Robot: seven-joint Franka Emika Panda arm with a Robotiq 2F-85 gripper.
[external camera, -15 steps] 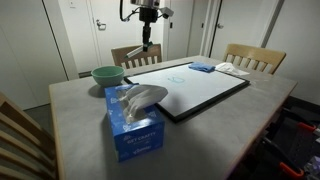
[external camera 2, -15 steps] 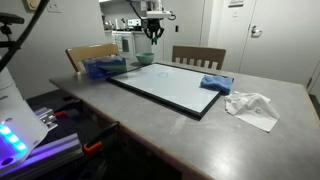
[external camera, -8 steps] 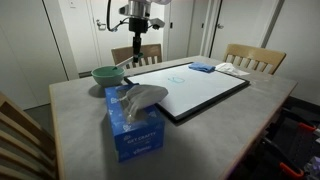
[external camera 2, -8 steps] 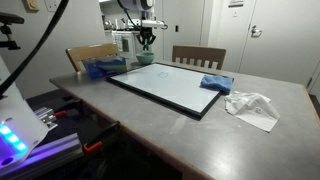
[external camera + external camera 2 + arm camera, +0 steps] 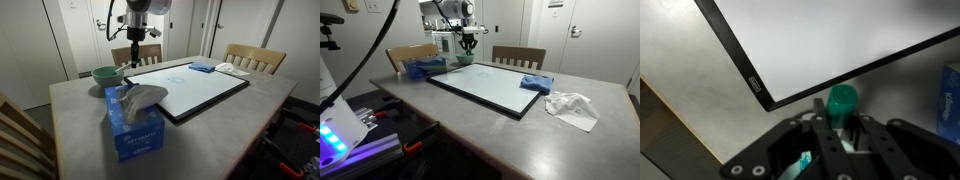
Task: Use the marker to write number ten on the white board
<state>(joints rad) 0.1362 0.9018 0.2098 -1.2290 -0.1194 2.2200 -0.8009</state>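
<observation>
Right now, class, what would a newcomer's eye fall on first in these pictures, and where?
The large white board in its black frame fills the middle of the table. By one corner of it hangs the gripper, shut on the marker, green end toward the table. A blue tissue box stands nearest the camera in an exterior view, a green bowl behind it.

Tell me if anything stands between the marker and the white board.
Nothing visible does. The marker in the tool hangs just off a corner of the white board, whose surface there is bare. The blue cloth pad lies on its far end.
</observation>
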